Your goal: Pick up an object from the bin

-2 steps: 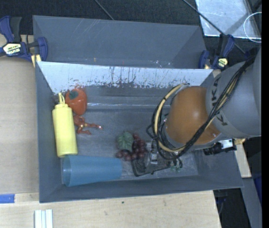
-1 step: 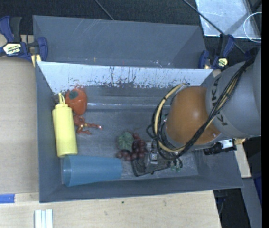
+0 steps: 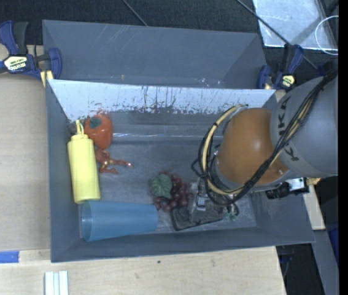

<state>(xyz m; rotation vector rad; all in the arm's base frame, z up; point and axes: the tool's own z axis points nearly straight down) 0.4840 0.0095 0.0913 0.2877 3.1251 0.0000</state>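
one gripper (image 3: 199, 203), low in the front right of the bin (image 3: 161, 248), under the orange wrist cover (image 3: 247, 146); open or closed: cannot tell. dark grape bunch (image 3: 169, 191) with green leaves just beside it, on its left. blue cup (image 3: 117, 220) lies on its side further left, yellow bottle (image 3: 83, 168) near the left wall.

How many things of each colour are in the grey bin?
Yellow: 1, the squeeze bottle
Orange-red: 2, the round fruit and the small figure
Blue: 1, the cup lying on its side
Purple and green: 1, the grape bunch
Total: 5 that can be told apart
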